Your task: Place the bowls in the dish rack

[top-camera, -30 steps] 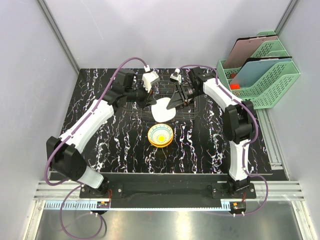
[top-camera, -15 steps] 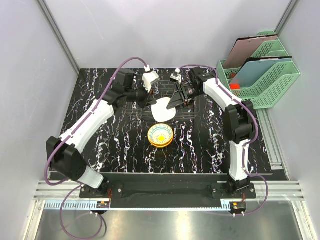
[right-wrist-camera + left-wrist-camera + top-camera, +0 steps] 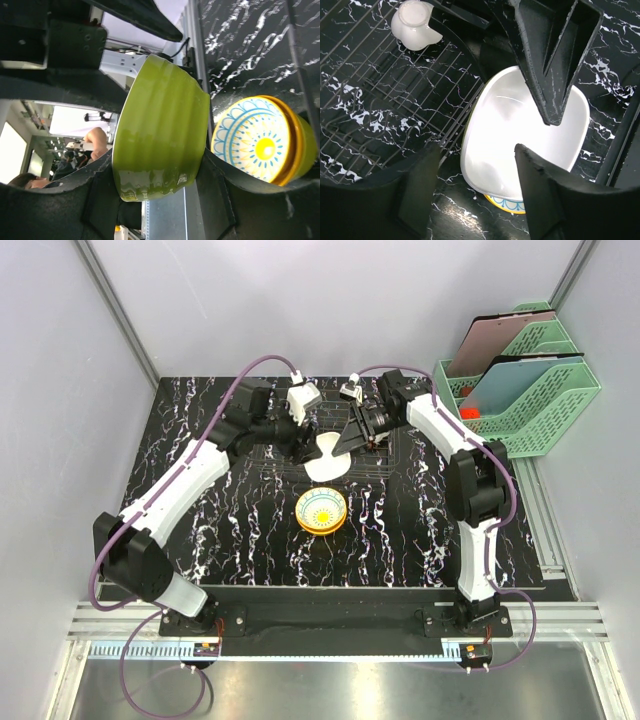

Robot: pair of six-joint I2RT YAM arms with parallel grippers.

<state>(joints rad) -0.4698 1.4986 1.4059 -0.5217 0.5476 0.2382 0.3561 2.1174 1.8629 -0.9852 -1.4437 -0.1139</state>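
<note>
The lime green bowl (image 3: 160, 125) stands on edge over the dish rack (image 3: 380, 95), at the rear middle of the black marbled table (image 3: 400, 530). Its white inside faces the left arm and tips partly upward. Its ribbed green base points toward the right arm, so the axis through its mouth runs roughly from 8 to 2 o'clock in the overhead view.

The right gripper (image 3: 156, 165) is clamped on this bowl, one finger lying across the white inside and the other on the outer side. The left gripper (image 3: 476, 150) is released; its fingers stand apart on either side of the bowl's near rim, and no clear contact shows.

At 6 o'clock from the held bowl, in front of the rack, sits a stack of bowls (image 3: 321, 511). The top one is patterned blue and yellow inside, with yellow and orange rims under it. How many are nested there is hard to make out.

From above the bowl's green outside is hidden. From the left wrist, the bowl covers most of the stack. Whether the bowl touches the wires cannot be told.

Green mesh file trays (image 3: 540, 400) stand at 2 o'clock.
</note>
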